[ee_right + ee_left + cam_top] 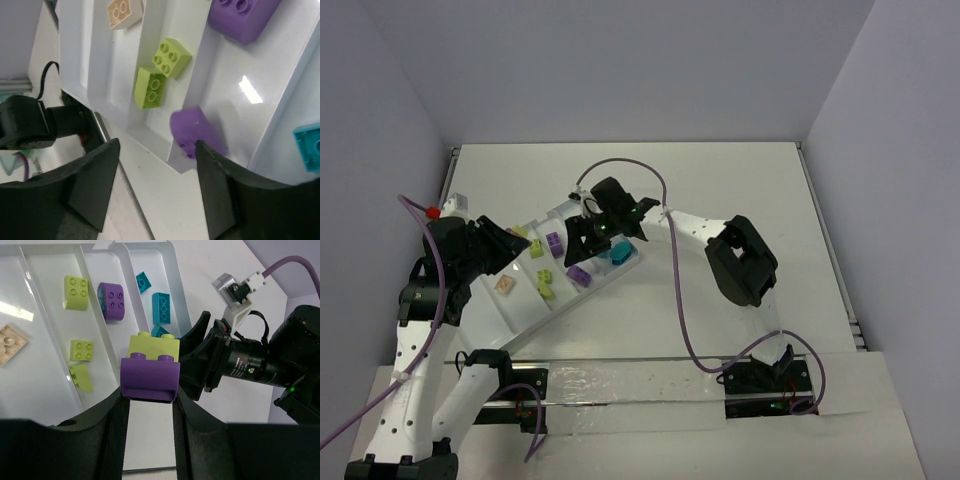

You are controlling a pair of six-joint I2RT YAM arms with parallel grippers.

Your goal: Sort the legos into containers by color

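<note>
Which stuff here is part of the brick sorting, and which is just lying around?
Job:
tray
purple bricks
lime-green bricks
teal bricks
beige brick
right hand, open over the tray

Lying about:
purple cables
red piece by the left arm
shiny strip along the near edge
</note>
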